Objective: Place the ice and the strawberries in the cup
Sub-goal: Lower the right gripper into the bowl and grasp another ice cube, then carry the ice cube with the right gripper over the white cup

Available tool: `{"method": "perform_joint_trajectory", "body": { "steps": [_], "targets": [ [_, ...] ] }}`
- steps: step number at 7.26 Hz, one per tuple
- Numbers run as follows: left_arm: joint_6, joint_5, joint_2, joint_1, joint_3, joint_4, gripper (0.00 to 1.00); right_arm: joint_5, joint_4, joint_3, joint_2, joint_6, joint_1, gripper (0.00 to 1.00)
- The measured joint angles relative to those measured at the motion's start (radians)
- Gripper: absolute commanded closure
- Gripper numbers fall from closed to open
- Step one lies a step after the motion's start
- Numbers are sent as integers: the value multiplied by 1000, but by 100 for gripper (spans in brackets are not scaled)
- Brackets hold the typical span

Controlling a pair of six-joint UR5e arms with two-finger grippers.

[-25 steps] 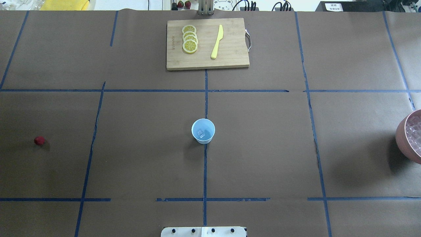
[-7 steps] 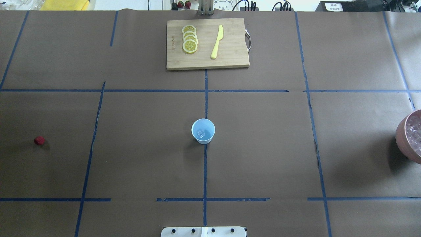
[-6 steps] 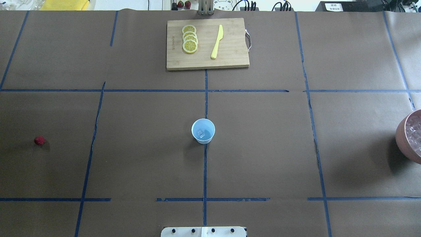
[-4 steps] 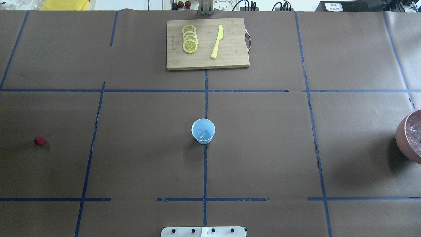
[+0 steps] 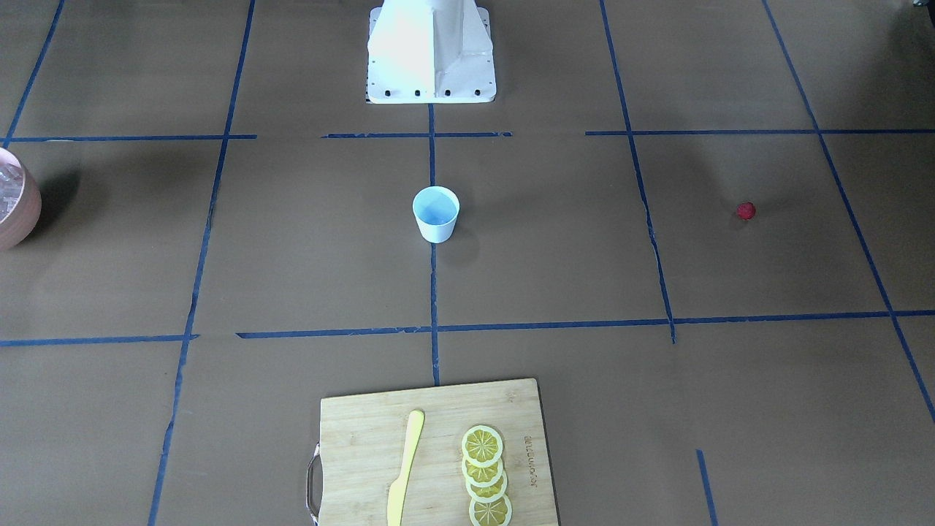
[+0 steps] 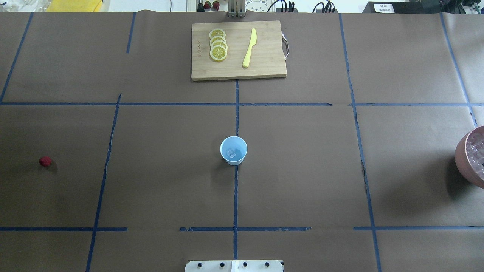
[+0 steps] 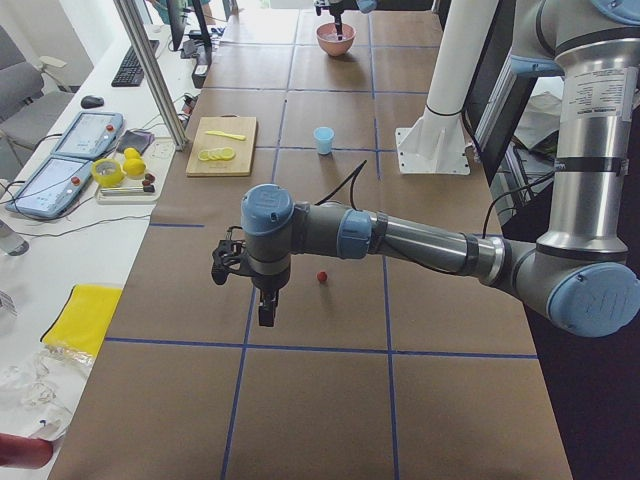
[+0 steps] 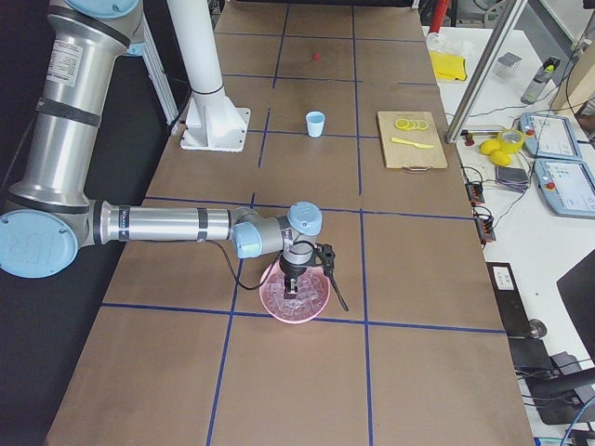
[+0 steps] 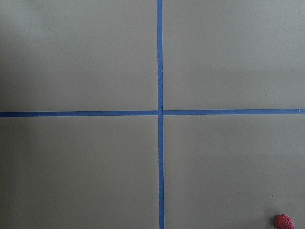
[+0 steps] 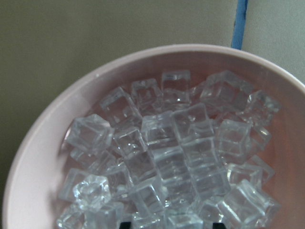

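The pale blue cup (image 6: 233, 150) stands upright at the table's middle, with one ice cube (image 6: 231, 153) inside. It also shows in the front view (image 5: 436, 213). The red strawberry (image 6: 45, 161) lies alone on the left side and at the corner of the left wrist view (image 9: 283, 221). My left gripper (image 7: 265, 310) hangs above the table beside the strawberry (image 7: 321, 276); I cannot tell if it is open. My right gripper (image 8: 296, 277) reaches down into the pink bowl of ice (image 8: 296, 293). Its dark fingertips (image 10: 125, 224) stand wide apart over the cubes (image 10: 167, 157).
A wooden cutting board (image 6: 238, 50) with lemon slices (image 6: 218, 44) and a yellow knife (image 6: 249, 47) lies at the far middle. The pink bowl (image 6: 463, 156) sits at the table's right edge. The robot's base (image 5: 431, 51) stands in front of the cup.
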Motion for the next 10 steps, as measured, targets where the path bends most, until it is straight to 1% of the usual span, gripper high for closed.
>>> {"method": "perform_joint_trajectory", "body": {
  "steps": [3, 4, 6, 7, 8, 10],
  "targets": [
    [-3, 0, 0, 1, -6, 1, 0, -2, -1, 0, 0, 0, 0, 96],
    [-5, 0, 0, 1, -6, 1, 0, -2, -1, 2, 1, 0, 0, 100],
    [-6, 0, 0, 0, -7, 2, 0, -3, -3, 26, 1, 0, 2, 100],
    [-6, 0, 1, 0, -7, 2, 0, -2, -17, 67, -4, 1, 4, 100],
    [-6, 0, 1, 0, -7, 2, 0, -2, -57, 125, -9, 1, 9, 100],
    [-6, 0, 1, -1, -7, 2, 0, -3, -220, 273, 11, 1, 34, 100]
  ]
}}
